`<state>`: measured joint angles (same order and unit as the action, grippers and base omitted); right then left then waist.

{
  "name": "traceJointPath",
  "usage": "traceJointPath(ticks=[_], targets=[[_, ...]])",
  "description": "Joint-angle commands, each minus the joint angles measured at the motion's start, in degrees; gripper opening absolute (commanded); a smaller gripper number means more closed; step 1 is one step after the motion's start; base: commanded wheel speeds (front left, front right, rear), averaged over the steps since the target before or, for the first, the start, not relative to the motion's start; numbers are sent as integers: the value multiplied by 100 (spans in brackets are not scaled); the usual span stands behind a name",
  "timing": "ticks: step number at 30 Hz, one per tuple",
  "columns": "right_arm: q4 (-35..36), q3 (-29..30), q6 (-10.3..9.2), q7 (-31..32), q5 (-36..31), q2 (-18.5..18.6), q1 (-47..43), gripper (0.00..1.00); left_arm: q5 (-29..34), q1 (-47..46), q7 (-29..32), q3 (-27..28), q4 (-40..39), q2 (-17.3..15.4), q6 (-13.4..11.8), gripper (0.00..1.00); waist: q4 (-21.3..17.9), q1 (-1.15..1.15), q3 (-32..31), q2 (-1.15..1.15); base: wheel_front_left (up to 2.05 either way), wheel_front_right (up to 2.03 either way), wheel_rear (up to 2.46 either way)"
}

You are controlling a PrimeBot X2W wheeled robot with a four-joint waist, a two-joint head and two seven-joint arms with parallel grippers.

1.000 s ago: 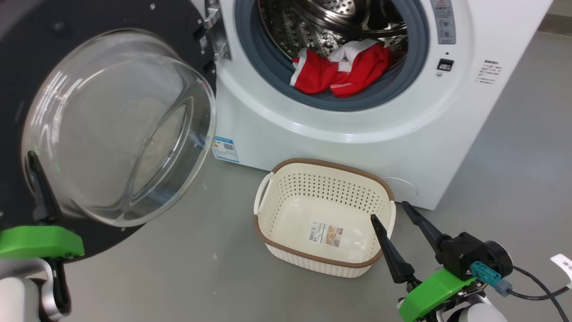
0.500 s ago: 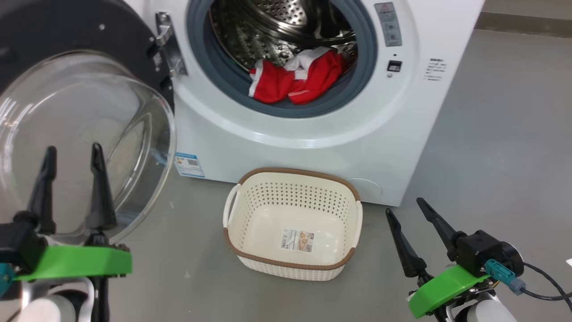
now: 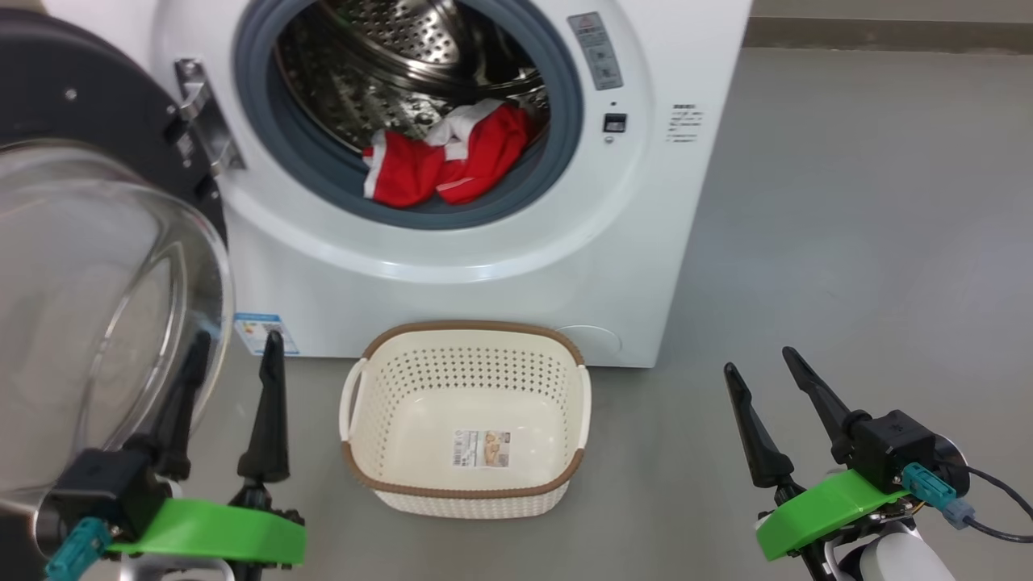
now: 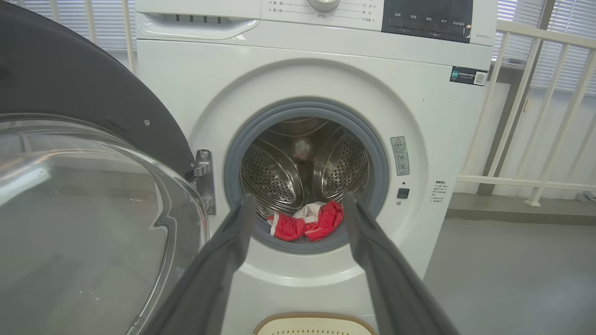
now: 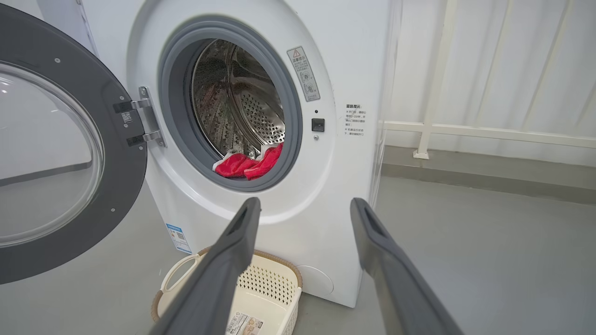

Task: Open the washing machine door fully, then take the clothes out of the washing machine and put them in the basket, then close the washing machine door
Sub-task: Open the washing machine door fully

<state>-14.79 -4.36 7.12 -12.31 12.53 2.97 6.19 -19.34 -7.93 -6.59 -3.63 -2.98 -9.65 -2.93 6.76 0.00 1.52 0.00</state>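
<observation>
Standing wide apart and empty, the two dark fingers of the left gripper (image 3: 236,337) pointed at one big white front-loading washing machine (image 3: 452,266). The right gripper (image 3: 759,361) was likewise spread and held nothing. One round glossy black washing machine door (image 3: 48,89) with a bulging clear glass bowl hung open just left of the left gripper. One heap of bright red clothes (image 3: 436,161) with white trim lay at the front lip of the steel drum (image 3: 387,56), well beyond both grippers; the garments could not be counted. One cream-white perforated plastic basket (image 3: 472,327) with a brown rim stood between the grippers, close before the washer. The smooth grey floor (image 3: 847,242) carried everything. A white railing (image 5: 489,132) ran along the wall beyond the right gripper.
</observation>
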Motion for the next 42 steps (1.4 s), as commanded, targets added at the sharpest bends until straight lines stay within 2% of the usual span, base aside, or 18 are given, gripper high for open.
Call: traceJointPath(ticks=[1, 16, 29, 42], targets=[[115, -101, 36, -83, -25, -10, 245, 100, -50, -30, -33, 185, -155, -71, 32, 100, -210, 0, -71, 0, 0, 0, 0], [115, -54, 36, -225, 53, -10, 175, 100, -248, 674, -263, 218, -41, 128, -106, 100, -752, 0, -229, 0, 0, 0, 0], [292, 61, 36, -262, 46, -10, -71, 100, 12, 1027, -424, 151, -110, -96, -143, 100, -1008, 0, -300, 0, 0, 0, 0], [349, 92, 36, -267, 44, -10, -138, 100, 11, 1148, -437, 164, -10, -110, -262, 100, -1079, 0, -364, 0, 0, 0, 0]])
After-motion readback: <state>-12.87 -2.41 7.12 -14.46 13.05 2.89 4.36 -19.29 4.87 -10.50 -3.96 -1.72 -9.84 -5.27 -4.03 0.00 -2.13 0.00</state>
